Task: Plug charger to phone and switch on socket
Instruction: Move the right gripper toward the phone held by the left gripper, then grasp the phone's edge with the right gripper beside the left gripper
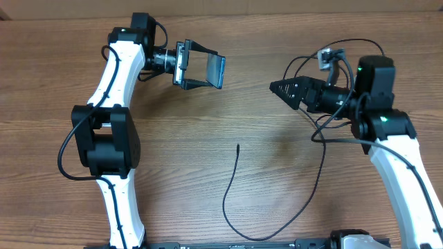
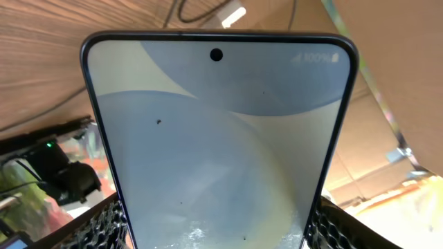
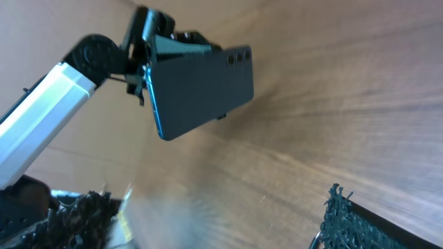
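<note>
The left gripper (image 1: pixel 214 71) is clamping the phone (image 1: pixel 217 68) by its long edges, its fingers (image 2: pixel 111 223) pressing on either side of the glass. It is holding the handset clear of the table (image 1: pixel 173 173) and tilted, toward the far edge, near the middle from left to right. In the left wrist view the screen is glowing pale blue-grey, with the punch-hole camera at the top. The right wrist view is showing the dark back with three lenses. The right gripper (image 1: pixel 278 88) is hanging opposite with its fingers spread wide and gripping nothing, pointing toward the phone but well apart from it. The charger (image 1: pixel 234 173) is lying loose on the table between the arms, its free tip nearer the middle and touching neither gripper. The surface is showing brown wood grain. A plain tan panel is running along the far edge.
</note>
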